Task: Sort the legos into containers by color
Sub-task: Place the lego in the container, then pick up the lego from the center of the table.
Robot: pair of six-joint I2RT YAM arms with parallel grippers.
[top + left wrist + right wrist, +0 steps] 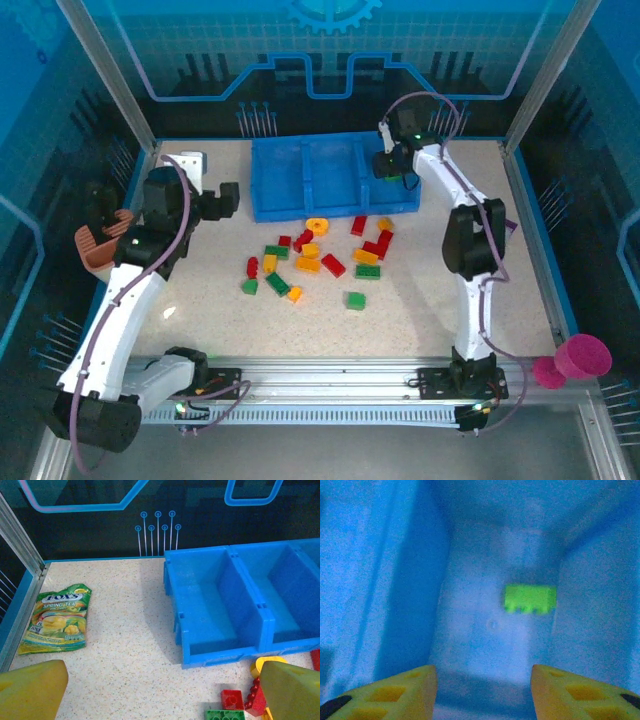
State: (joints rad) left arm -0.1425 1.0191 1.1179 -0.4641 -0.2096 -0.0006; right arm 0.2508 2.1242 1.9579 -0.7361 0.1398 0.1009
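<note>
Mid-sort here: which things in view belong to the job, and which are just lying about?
Job: blue tray; loose bricks on the table; green brick lying in the tray.
Lying about: snack packet; salmon holder; pink cup.

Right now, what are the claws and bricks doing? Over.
Left gripper open, empty, left of tray. Right gripper open over right compartment, green lego inside. Other legos unsorted; snack packet well aside.

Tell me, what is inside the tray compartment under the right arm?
One green lego lies on its floor, below the open right gripper. From above, the gripper covers part of that compartment.
</note>
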